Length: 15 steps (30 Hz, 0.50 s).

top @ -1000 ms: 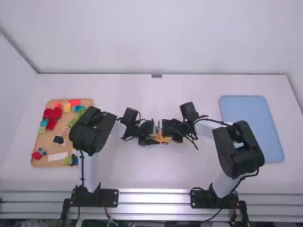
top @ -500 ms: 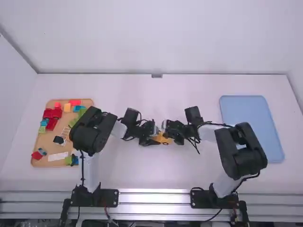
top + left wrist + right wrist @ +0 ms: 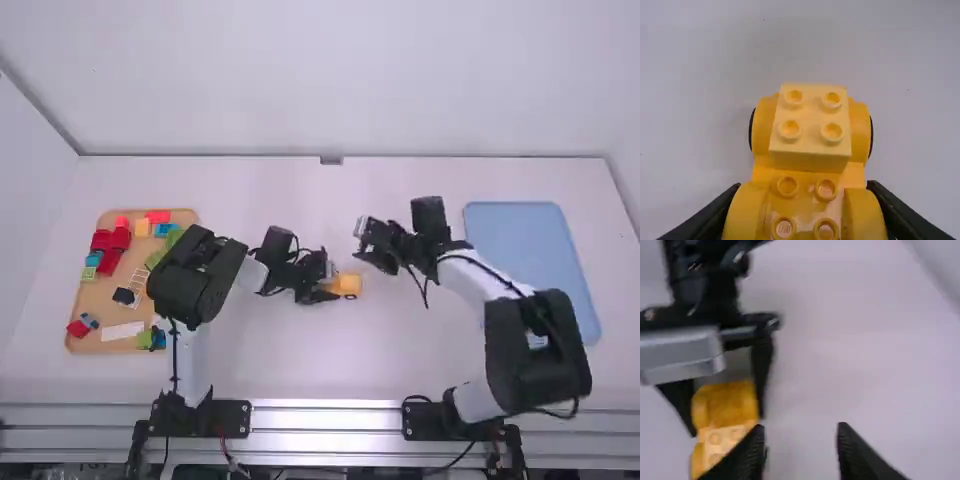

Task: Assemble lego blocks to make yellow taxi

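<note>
Swung toward one o'clock, black right gripper [image 3: 800,429] gapes as black left gripper [image 3: 804,189] pinches yellow wheeled plastic chassis [image 3: 807,200] (best kept steady).

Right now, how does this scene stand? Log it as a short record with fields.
Left gripper: closed on the sides of the yellow base
Right gripper: open, apart from the base
Pale yellow block: on one end of the base, four studs up
Tan tray: left side, holding red, green and blue pieces
Blue tray: right side
</note>
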Available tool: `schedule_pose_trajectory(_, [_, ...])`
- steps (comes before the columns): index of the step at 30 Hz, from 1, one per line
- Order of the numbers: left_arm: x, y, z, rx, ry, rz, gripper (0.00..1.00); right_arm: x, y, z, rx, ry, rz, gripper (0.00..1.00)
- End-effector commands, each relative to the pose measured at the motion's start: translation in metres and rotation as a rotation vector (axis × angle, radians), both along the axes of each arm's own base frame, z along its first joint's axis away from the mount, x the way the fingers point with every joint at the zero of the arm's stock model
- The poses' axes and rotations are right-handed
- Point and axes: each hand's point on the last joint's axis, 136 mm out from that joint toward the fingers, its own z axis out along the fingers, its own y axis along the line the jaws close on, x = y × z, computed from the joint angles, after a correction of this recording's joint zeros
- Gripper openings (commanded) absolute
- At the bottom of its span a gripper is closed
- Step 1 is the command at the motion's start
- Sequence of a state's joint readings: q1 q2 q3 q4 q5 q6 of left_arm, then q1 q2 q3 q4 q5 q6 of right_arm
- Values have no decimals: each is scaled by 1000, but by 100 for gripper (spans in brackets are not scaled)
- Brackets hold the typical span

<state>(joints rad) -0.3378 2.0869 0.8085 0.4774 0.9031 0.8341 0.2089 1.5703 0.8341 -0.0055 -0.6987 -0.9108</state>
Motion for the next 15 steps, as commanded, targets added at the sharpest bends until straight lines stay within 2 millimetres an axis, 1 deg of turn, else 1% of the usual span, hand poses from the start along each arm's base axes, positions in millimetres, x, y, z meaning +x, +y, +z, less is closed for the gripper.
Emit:
schedule_pose_trajectory(1, [2,8,-17,65,52,80,61,11,-17,18,-11,13,-138,98])
schedule_pose_trajectory(5, [6,7,-13,53,29,79,67,5,-21,18,-31,32,-148,98])
schedule_pose_trajectory(6, [6,7,-13,53,27,79,81,4,-21,18,-29,38,-147,98])
schedule_pose_trajectory(7, [6,7,-13,53,27,79,85,4,-21,18,-29,39,-148,98])
schedule_pose_trajectory(8, [6,7,-13,52,27,79,99,4,-21,18,-30,40,-147,98])
schedule_pose_trajectory(11, [11,10,-9,47,14,92,99,4,-20,18,-28,36,-145,98])
schedule_pose_trajectory(12, [14,13,-4,45,11,101,99,5,-20,19,-28,32,-146,99])
schedule_pose_trajectory(15, [20,26,29,18,28,144,99,7,-20,21,-25,20,-148,98])
